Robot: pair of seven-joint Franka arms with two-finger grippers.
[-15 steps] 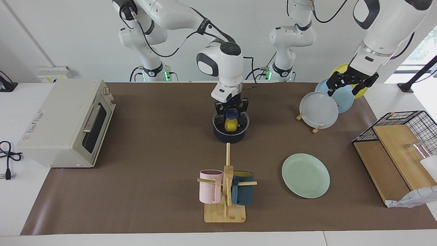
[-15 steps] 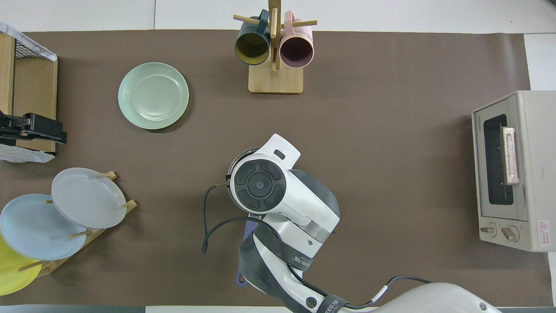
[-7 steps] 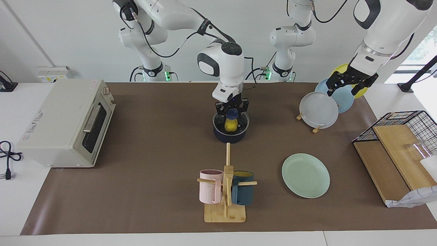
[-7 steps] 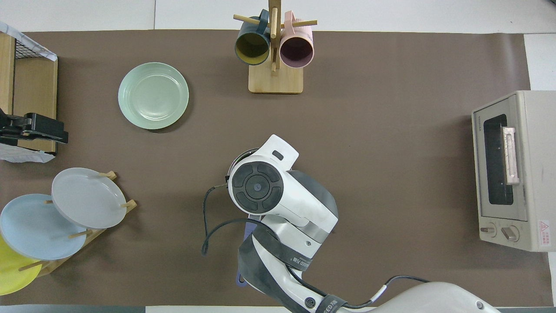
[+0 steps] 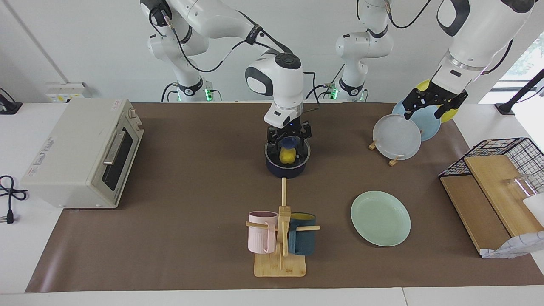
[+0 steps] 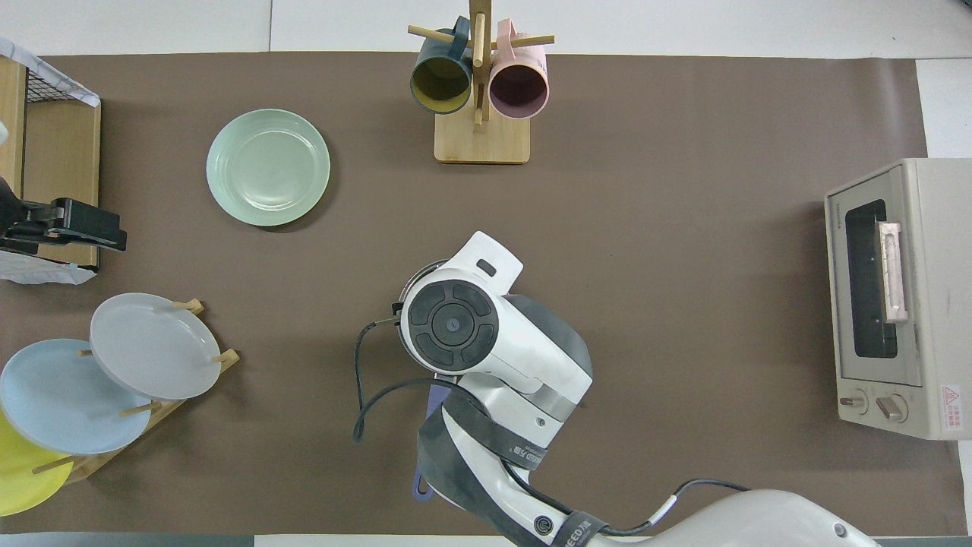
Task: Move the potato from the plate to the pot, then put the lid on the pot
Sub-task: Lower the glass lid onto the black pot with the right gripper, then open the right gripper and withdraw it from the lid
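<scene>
The dark navy pot (image 5: 287,171) stands mid-table with no lid on it. The yellow potato (image 5: 287,156) lies inside. My right gripper (image 5: 289,138) hangs just over the pot, its fingers spread. In the overhead view the right arm covers the pot, and only the blue handle (image 6: 431,401) peeks out. The mint-green plate (image 5: 380,217) lies bare, farther from the robots and toward the left arm's end. My left gripper (image 5: 425,111) waits open over the upright plates.
A wooden mug tree (image 5: 280,238) with a pink and a teal mug stands farther from the robots than the pot. A toaster oven (image 5: 85,153) sits at the right arm's end. A plate rack (image 5: 397,137) and a wire basket (image 5: 493,170) are at the left arm's end.
My right gripper has opened wider above the pot. My left gripper has held still over the plate rack.
</scene>
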